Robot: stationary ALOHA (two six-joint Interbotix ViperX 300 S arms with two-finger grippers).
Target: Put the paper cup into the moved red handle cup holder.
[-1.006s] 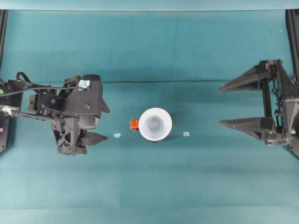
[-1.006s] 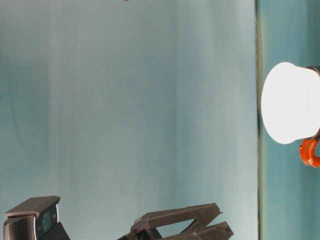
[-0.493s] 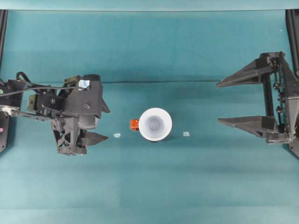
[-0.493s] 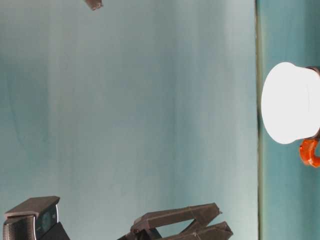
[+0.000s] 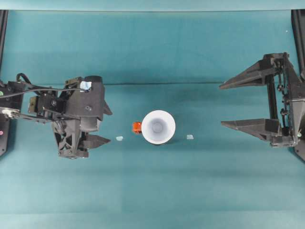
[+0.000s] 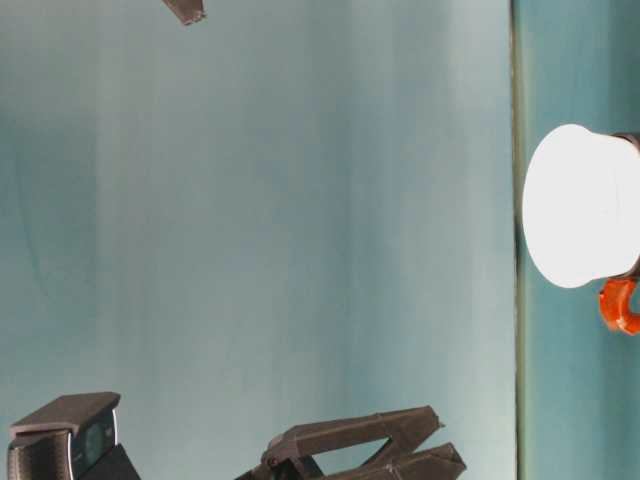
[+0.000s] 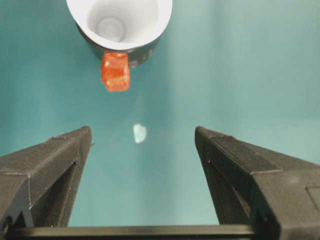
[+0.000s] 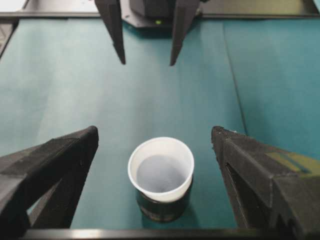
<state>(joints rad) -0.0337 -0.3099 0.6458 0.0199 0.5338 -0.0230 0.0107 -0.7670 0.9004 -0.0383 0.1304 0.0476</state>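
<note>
Robot lab bench: teal cloth-covered table [image 5: 152,191], teal backdrop [image 6: 250,240].

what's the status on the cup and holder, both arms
Left gripper open, empty, short of the holder. Right gripper open, empty, off to the side. Paper cup seated in red handle cup holder. Nothing in the way.

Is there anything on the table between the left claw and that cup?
Only a small pale scrap on bare cloth, short of the holder's red handle, seen in the left wrist view.

Even, bright light; soft shadows.
</note>
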